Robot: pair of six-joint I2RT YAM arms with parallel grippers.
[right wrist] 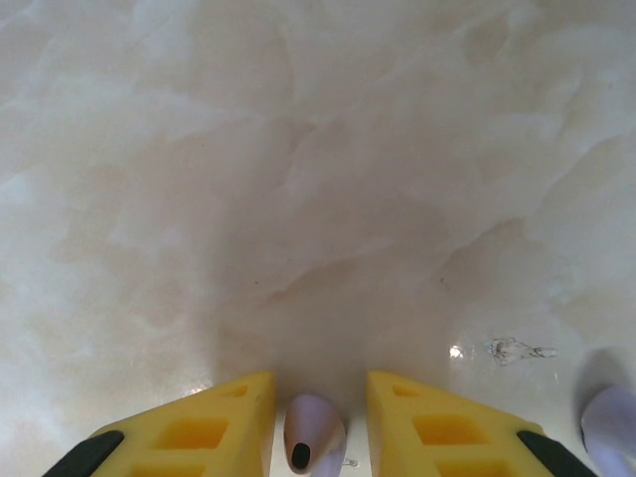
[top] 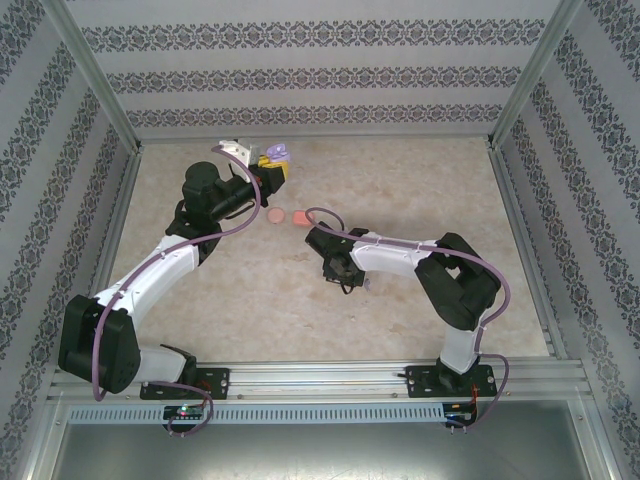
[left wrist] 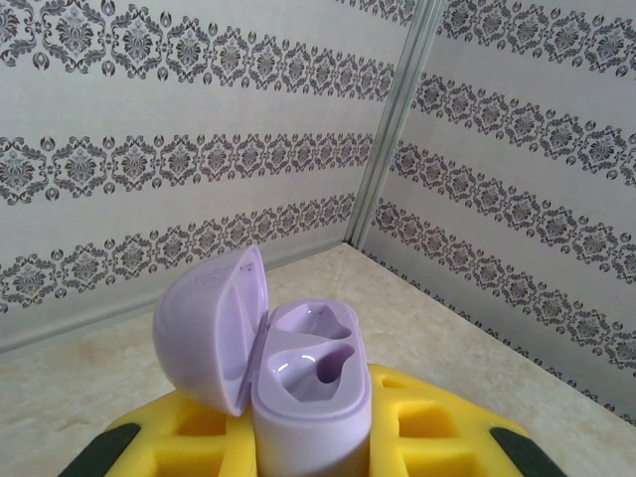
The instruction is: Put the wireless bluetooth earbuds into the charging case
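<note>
The lilac charging case stands upright between the yellow fingers of my left gripper, which is shut on it. Its lid hangs open to the left and both wells are empty. From above, that gripper holds the case near the back wall. My right gripper is down at the tabletop, its jaws open on either side of a purple earbud, with a narrow gap on each side. A second purple earbud lies at the right edge. The right gripper sits mid-table.
Two salmon-pink pieces lie on the marble-patterned table between the two grippers. Patterned walls and aluminium posts close the table in on three sides.
</note>
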